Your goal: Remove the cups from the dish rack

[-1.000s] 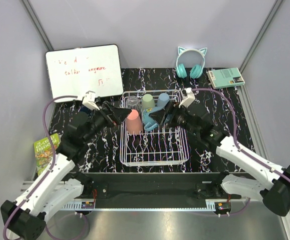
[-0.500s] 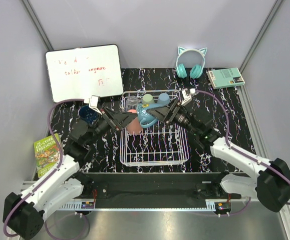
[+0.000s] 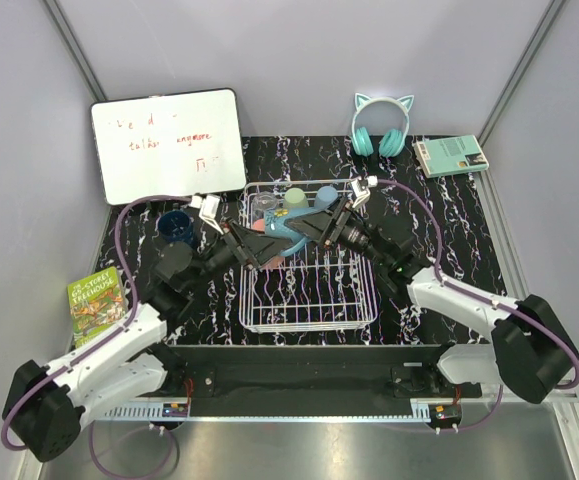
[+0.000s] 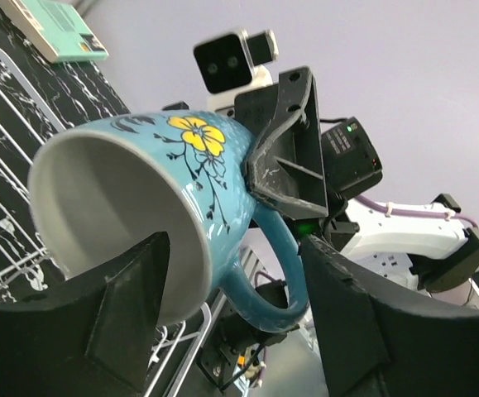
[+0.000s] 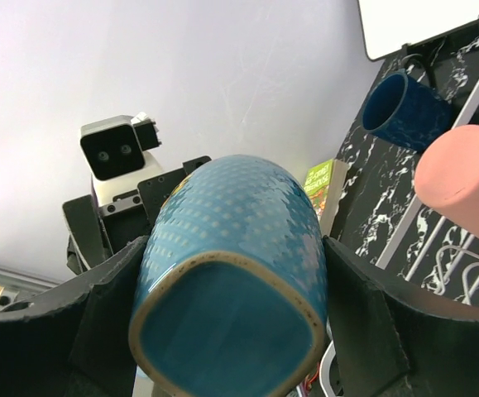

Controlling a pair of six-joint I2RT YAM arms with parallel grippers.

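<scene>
Tabletop (image 3: 439, 230): black, white-veined. Whiteboard (image 3: 167, 145): far left, red writing. Cat-ear headphones (image 3: 381, 125): teal, far centre-right. Green book (image 3: 450, 155): far right, flat. Picture book (image 3: 95, 303): near left edge.

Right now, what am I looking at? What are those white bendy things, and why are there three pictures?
Those are two robot arms, bolted to a table. One picture comes from a camera high above; the other two come from little cameras on each wrist, so everything looks huge. The right hand grips a teal mug with a yellow flower by its bottom, over the white wire dish rack. The left hand is open around the mug's mouth. In the rack are a pink cup, a green cup, a blue cup and a clear glass. A navy mug sits on the table left of the rack. Around them are a whiteboard, cat-ear headphones, a green book and a picture book.
</scene>
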